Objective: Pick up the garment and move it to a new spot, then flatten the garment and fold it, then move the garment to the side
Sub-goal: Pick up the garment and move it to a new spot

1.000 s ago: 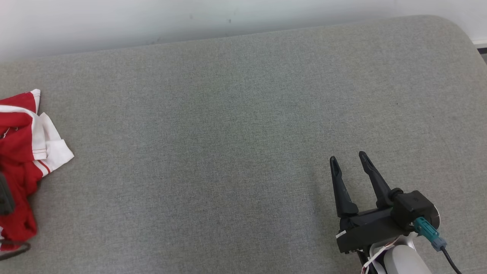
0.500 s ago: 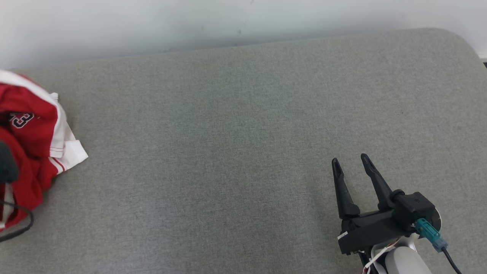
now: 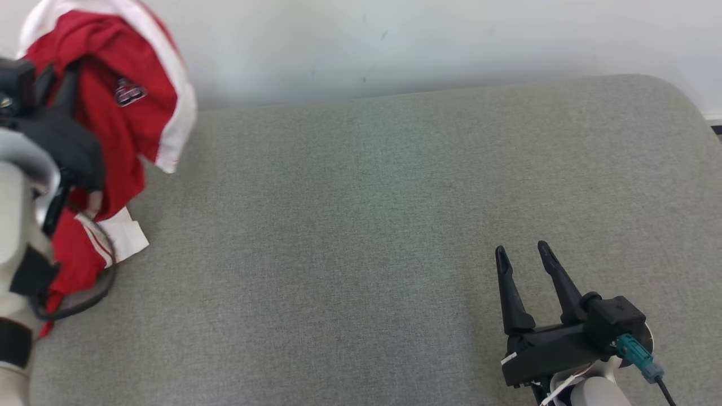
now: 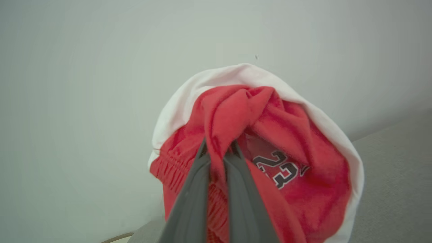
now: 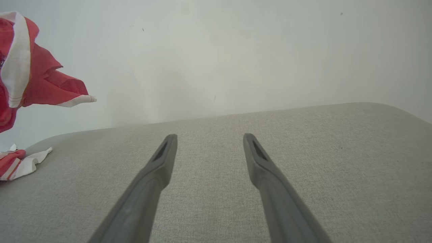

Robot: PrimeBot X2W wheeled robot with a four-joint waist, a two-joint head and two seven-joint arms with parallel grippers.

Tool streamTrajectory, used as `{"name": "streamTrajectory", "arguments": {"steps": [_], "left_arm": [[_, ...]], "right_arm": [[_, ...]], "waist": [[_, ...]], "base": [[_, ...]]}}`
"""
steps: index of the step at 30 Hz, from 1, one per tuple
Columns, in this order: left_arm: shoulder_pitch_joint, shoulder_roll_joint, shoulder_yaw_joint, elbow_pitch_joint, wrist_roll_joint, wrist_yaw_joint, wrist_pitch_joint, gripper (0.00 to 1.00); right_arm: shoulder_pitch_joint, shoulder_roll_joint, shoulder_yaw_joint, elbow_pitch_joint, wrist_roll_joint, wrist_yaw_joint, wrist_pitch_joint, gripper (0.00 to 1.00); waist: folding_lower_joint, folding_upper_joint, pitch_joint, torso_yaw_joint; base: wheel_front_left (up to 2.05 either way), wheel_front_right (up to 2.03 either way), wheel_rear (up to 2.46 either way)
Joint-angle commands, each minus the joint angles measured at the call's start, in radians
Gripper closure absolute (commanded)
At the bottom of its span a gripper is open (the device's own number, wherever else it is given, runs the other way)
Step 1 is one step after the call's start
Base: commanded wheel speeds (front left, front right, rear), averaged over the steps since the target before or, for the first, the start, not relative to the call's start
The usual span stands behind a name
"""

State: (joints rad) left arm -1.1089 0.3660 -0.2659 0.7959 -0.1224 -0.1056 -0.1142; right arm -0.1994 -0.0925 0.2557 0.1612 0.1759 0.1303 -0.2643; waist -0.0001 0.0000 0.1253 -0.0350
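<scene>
The garment (image 3: 118, 107) is red with white trim and a dark number print, bunched and hanging in the air at the far left, with other red and white cloth lying on the grey surface below. My left gripper (image 4: 218, 153) is shut on a red fold of the garment (image 4: 290, 135), with the cloth pinched between its two fingers. The left arm (image 3: 22, 186) rises at the left edge, partly covering the cloth. My right gripper (image 3: 522, 252) rests low at the lower right, open, with nothing between its fingers. In the right wrist view the garment (image 5: 30, 77) hangs at the far left.
A grey fabric-covered surface (image 3: 361, 214) spreads across the view, with a rounded corner at the far right. A pale wall (image 3: 395, 39) stands right behind it. A dark cable (image 3: 84, 299) loops beside the left arm.
The left gripper has closed on the garment and lifted it from the surface up into the air. The head camera has shifted. The right gripper stays open in place.
</scene>
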Motion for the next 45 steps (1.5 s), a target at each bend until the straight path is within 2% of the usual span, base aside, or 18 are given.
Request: {"name": "streamTrajectory", "arguments": {"steps": [1, 8, 13, 20, 29, 35, 42, 43, 44, 45], "left_arm": [[-0.005, -0.011, -0.009, -0.019, 0.000, -0.006, 0.004, 1.00], [0.064, -0.084, -0.115, -0.246, -0.019, -0.019, 0.062, 1.00], [0.139, -0.146, -0.190, -0.408, -0.075, -0.021, 0.112, 1.00], [0.229, -0.190, -0.273, -0.544, -0.120, -0.021, 0.150, 1.00], [0.375, -0.197, -0.317, -0.496, -0.132, 0.003, 0.119, 1.00], [0.460, -0.187, -0.334, -0.415, -0.126, 0.027, 0.074, 1.00], [0.559, -0.221, -0.349, -0.329, -0.175, 0.030, 0.013, 1.00], [0.569, -0.228, -0.348, -0.322, -0.183, 0.032, 0.004, 0.53], [0.579, -0.235, -0.348, -0.317, -0.184, 0.036, -0.006, 0.00], [0.588, -0.243, -0.351, -0.315, -0.187, 0.036, -0.016, 0.00]], "right_arm": [[0.006, 0.003, 0.001, 0.001, 0.008, 0.001, -0.003, 0.00], [0.006, 0.020, -0.001, -0.002, 0.010, 0.001, -0.003, 0.00], [0.005, 0.025, -0.011, -0.002, 0.008, 0.001, -0.003, 0.00], [-0.007, 0.024, -0.015, -0.005, 0.008, 0.001, -0.003, 0.00], [-0.005, 0.016, -0.025, -0.008, 0.006, 0.001, -0.003, 0.00], [0.005, 0.014, -0.030, -0.005, 0.000, 0.001, -0.003, 0.00], [0.021, 0.008, -0.031, 0.002, 0.002, 0.001, -0.003, 0.00], [0.022, 0.009, -0.031, 0.001, 0.002, 0.001, -0.003, 0.00], [0.024, 0.008, -0.034, 0.000, 0.001, 0.001, -0.003, 0.00], [0.027, 0.008, -0.035, 0.000, 0.000, 0.001, -0.003, 0.00]], "waist": [[0.0001, 0.0000, -0.006, -0.009], [0.0001, 0.0000, -0.016, -0.059], [0.0001, 0.0000, -0.011, -0.104], [0.0001, 0.0000, 0.006, -0.164], [0.0001, 0.0000, 0.015, -0.181], [0.0001, 0.0000, 0.010, -0.158], [0.0001, 0.0000, -0.006, -0.109], [0.0001, 0.0000, -0.008, -0.102], [0.0001, 0.0000, -0.010, -0.095], [0.0001, 0.0000, -0.011, -0.090]], "base": [[0.00, 0.00, 0.00], [0.00, 0.00, 0.00], [0.00, 0.00, 0.00], [0.00, 0.00, 0.00], [0.00, 0.00, 0.00], [0.00, 0.00, 0.00], [0.00, 0.00, 0.00], [0.00, 0.00, 0.00], [0.00, 0.00, 0.00], [0.00, 0.00, 0.00]]}}
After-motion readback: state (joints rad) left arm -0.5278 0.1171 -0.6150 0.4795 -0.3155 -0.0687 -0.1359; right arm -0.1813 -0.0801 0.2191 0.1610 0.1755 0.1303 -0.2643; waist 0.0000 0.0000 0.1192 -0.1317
